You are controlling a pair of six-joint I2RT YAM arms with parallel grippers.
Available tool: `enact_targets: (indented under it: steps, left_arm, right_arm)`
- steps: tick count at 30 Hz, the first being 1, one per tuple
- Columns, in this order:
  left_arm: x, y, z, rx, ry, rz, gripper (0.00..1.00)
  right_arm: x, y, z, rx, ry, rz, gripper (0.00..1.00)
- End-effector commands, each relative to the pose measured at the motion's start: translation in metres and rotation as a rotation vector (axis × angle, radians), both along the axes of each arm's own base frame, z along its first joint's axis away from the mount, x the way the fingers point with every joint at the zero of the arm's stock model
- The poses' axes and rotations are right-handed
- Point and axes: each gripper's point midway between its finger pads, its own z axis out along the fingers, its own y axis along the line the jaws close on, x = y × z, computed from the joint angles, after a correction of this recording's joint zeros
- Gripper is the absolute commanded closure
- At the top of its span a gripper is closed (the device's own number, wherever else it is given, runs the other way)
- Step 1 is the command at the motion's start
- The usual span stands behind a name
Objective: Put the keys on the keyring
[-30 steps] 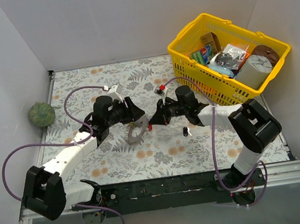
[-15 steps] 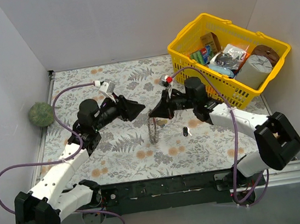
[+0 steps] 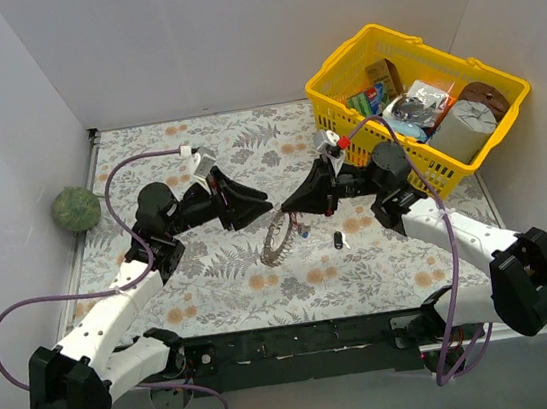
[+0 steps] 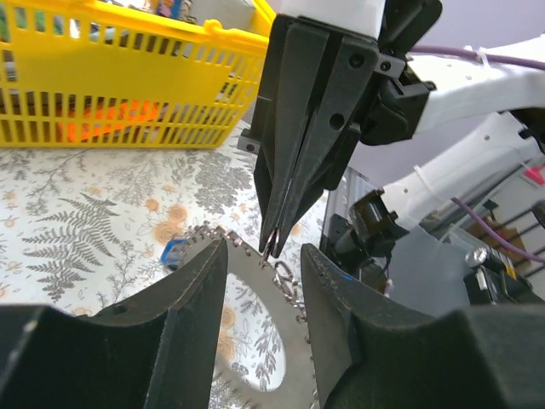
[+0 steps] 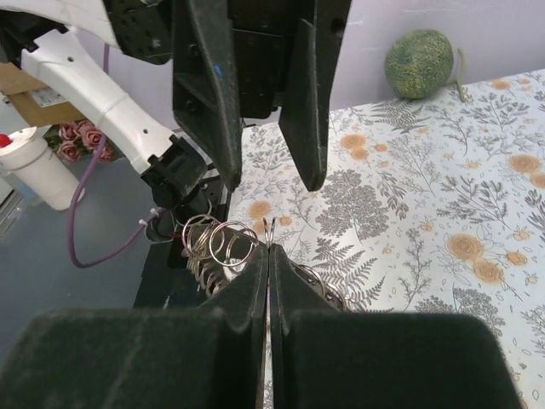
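The left fingers [image 4: 179, 324] fill the view from 5 to 7 o'clock, spread apart, with the keyring [image 4: 255, 332] lying in the gap between them, its ridged silvery rim showing. From 12 o'clock the right fingers [image 4: 298, 145] point straight down, pressed together, their tips pinching the keyring's upper rim near the centre. A few small metal links [image 4: 286, 278] hang just below those tips. A blue key [image 4: 173, 253] hangs in the air at 8 o'clock, beside the rim. A yellow basket [image 4: 102, 94] stands at 10 o'clock.
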Motion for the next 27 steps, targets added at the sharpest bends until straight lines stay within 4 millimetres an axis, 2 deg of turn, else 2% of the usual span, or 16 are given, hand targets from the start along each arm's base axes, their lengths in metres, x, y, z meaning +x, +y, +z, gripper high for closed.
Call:
enact_targets:
  steps: [1, 8, 14, 19, 27]
  left_arm:
    - [-0.019, -0.004, 0.007, -0.028, -0.014, -0.154, 0.63]
    - [-0.022, -0.011, 0.006, -0.016, 0.023, -0.243, 0.67]
    - [-0.019, -0.011, 0.007, -0.016, 0.025, -0.234, 0.67]
    - [-0.018, -0.011, 0.007, -0.016, 0.033, -0.223, 0.72]
    - [-0.022, -0.011, 0.013, -0.024, 0.015, -0.241, 0.69]
  right_arm:
    - [-0.018, -0.007, 0.031, 0.078, -0.120, 0.066, 0.99]
    - [-0.021, -0.008, 0.035, 0.085, -0.120, 0.080, 0.99]
    - [-0.017, -0.007, 0.033, 0.083, -0.103, 0.065, 0.99]
    - [-0.013, -0.005, 0.031, 0.080, -0.083, 0.052, 0.99]
    - [-0.005, -0.004, 0.029, 0.073, -0.051, 0.012, 0.99]
